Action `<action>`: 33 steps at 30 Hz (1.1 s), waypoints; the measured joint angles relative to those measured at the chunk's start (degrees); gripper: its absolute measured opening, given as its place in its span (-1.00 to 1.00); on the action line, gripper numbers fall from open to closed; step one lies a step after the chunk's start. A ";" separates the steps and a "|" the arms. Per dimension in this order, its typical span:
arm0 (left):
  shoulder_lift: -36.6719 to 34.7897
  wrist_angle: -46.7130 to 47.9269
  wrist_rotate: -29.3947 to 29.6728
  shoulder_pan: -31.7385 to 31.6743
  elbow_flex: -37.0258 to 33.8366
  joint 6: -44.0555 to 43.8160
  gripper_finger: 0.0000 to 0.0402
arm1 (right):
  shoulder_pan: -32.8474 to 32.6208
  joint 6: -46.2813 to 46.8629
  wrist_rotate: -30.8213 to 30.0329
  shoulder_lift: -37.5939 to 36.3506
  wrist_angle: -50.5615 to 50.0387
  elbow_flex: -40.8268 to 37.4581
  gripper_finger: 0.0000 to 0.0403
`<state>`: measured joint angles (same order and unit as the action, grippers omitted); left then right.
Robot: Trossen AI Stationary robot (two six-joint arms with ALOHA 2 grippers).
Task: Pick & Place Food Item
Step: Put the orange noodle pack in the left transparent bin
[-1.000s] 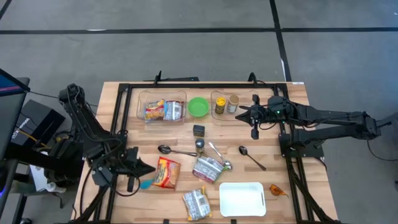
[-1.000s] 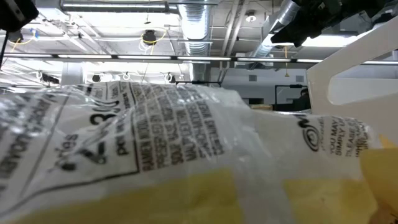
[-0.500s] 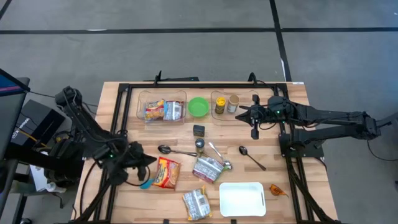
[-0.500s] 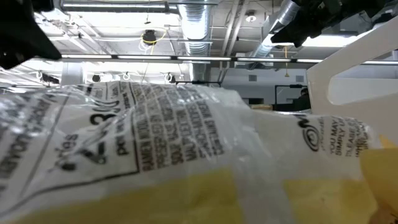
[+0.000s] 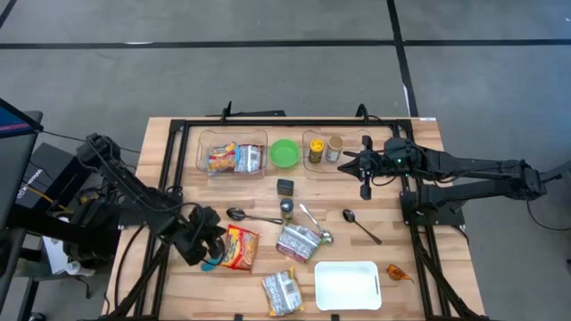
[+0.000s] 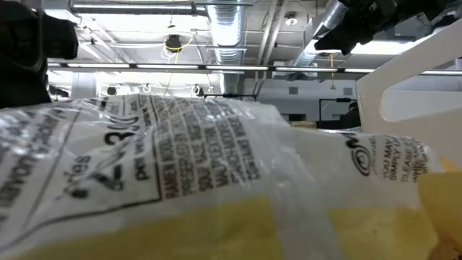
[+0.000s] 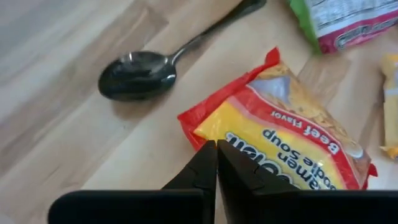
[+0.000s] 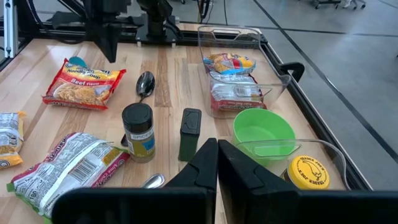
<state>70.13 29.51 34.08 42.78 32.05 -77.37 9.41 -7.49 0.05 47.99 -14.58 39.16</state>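
**Inspection: left pincer clenched over the beef ramen packet**

My left pincer is clenched, fingers pressed together with nothing between them. It hangs just at the far left corner of the red and yellow beef-flavour ramen packet, which lies flat on the wooden slatted table. In my left wrist view the closed fingertips sit over the red edge of that packet; whether they touch it I cannot tell. A dark metal spoon lies just beside the packet, bowl toward my left arm.

My right pincer is also clenched and empty, waiting raised at the far right of the table, near the clear plastic bin holding two small jars.

Other items noted:
- clear plastic bin with food packets at the far side
- green plastic bowl between the two bins
- small spice jar upright near centre
- silver and green crumpled packet to the right of the ramen packet
- white rectangular tray at the near edge
- small printed packet left of the tray

The low view is largely filled by a clear printed wrapper.
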 joint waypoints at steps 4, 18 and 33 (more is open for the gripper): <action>-0.78 -0.03 -1.87 -2.42 0.00 -0.08 -0.86 | 0.00 0.00 0.02 0.00 0.00 0.00 -0.97; -2.27 -0.01 -14.96 -13.28 0.00 1.89 -0.24 | 0.00 0.00 0.07 0.00 -0.01 0.00 -0.97; -2.35 -30.89 -24.48 -17.44 -16.52 5.12 -0.07 | 0.00 0.00 0.04 0.00 -0.01 0.00 -0.97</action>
<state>67.78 -1.38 9.61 25.34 15.54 -72.25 9.41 -7.49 0.10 47.99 -14.59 39.16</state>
